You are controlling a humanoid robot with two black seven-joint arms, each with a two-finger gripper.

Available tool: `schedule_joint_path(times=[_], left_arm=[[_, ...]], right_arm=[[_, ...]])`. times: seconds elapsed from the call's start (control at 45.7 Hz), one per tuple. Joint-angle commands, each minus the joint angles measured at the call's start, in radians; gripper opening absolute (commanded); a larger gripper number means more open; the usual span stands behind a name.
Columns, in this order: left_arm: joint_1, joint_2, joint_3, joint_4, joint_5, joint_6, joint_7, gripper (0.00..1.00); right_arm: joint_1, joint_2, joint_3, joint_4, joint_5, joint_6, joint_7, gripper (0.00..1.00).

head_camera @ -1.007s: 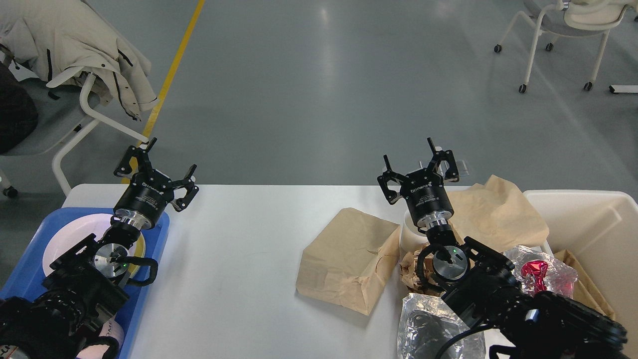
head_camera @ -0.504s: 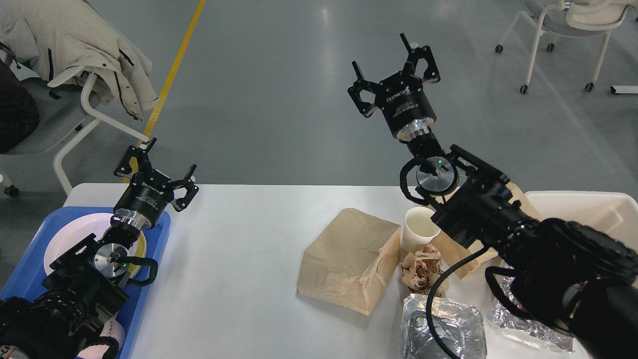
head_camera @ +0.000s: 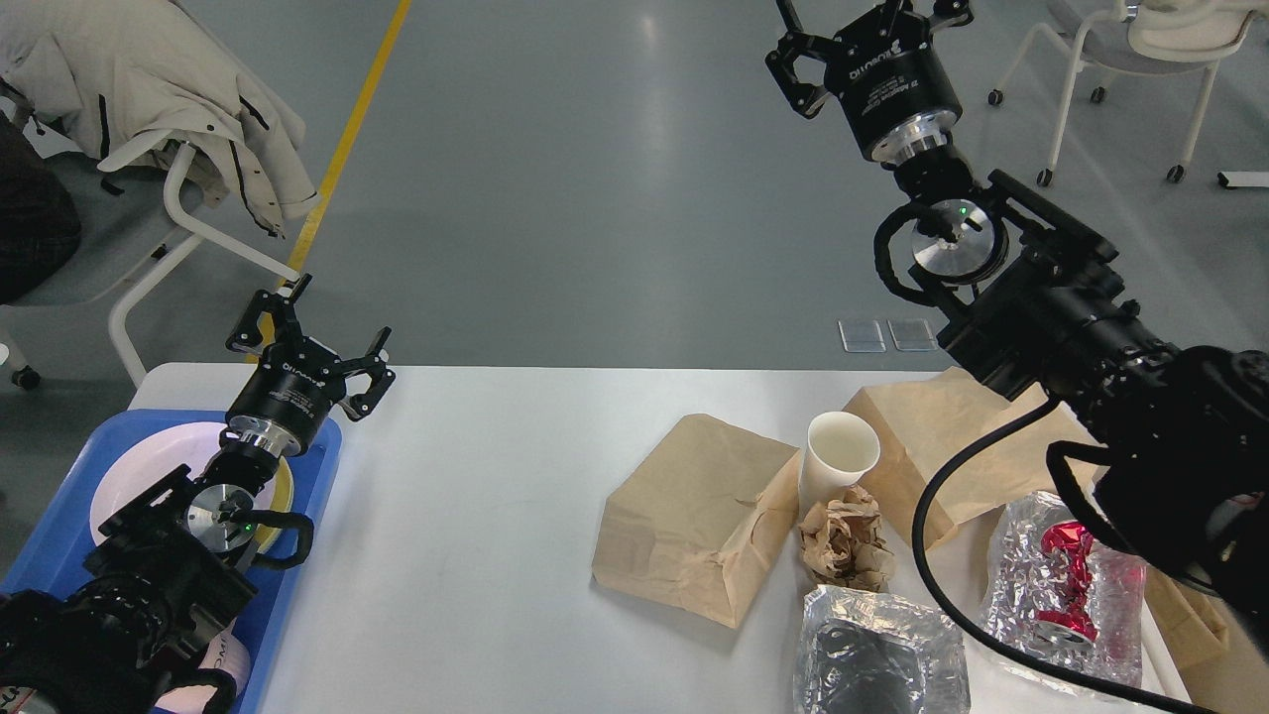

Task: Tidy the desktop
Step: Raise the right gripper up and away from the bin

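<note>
Tabletop [head_camera: 476, 516] clutter sits unsorted from centre to three o'clock: paper bag [head_camera: 694, 516], white paper cup [head_camera: 839, 451], crumpled paper [head_camera: 843, 540], foil wrappers [head_camera: 877, 654]. At nine o'clock the left tool [head_camera: 309, 342] has stayed put over the blue tray [head_camera: 317, 466], fingers apart. The right tool [head_camera: 863, 35] has swung up to one o'clock, apart and empty, so nothing was collected.
</note>
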State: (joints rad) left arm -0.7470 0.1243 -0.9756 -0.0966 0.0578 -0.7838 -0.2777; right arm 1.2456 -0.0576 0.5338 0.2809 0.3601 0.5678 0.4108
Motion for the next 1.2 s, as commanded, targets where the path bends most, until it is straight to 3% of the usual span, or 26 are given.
schedule_joint_path(times=[0.0, 0.044, 0.285, 0.482, 0.613, 0.788, 0.876, 0.963, 1.073, 1.182], left_arm=[[0.000, -0.002, 0.000, 0.000, 0.000, 0.000, 0.000, 1.00], [0.000, -0.002, 0.000, 0.000, 0.000, 0.000, 0.000, 1.00], [0.000, 0.000, 0.000, 0.000, -0.001, 0.000, 0.000, 1.00], [0.000, 0.000, 0.000, 0.000, 0.000, 0.000, 0.000, 1.00], [0.000, 0.000, 0.000, 0.000, 0.000, 0.000, 0.000, 1.00], [0.000, 0.000, 0.000, 0.000, -0.001, 0.000, 0.000, 1.00], [0.000, 0.000, 0.000, 0.000, 0.000, 0.000, 0.000, 1.00], [0.000, 0.000, 0.000, 0.000, 0.000, 0.000, -0.001, 1.00], [0.000, 0.000, 0.000, 0.000, 0.000, 0.001, -0.005, 1.00], [0.000, 0.000, 0.000, 0.000, -0.001, 0.001, -0.006, 1.00]], right_arm=[[0.077, -0.057, -0.006, -0.017, -0.013, -0.028, -0.006, 1.00], [0.103, -0.053, -0.026, -0.034, -0.024, -0.037, -0.007, 1.00], [0.299, -0.128, -0.840, -0.025, -0.369, -0.042, -0.009, 1.00], [0.553, -0.272, -1.285, 0.326, -0.489, -0.010, -0.006, 1.00], [0.745, -0.340, -1.422, 0.628, -0.523, 0.024, -0.007, 1.00], [0.957, -0.329, -1.685, 1.065, -0.573, 0.058, -0.017, 0.98], [1.106, -0.321, -1.808, 1.271, -0.668, 0.032, -0.081, 1.00], [1.270, -0.337, -1.897, 1.464, -0.717, 0.088, -0.161, 1.00], [1.388, -0.413, -1.915, 1.464, -0.783, 0.256, -0.162, 1.00], [1.391, -0.444, -1.859, 1.464, -0.802, 0.320, -0.178, 1.00]])
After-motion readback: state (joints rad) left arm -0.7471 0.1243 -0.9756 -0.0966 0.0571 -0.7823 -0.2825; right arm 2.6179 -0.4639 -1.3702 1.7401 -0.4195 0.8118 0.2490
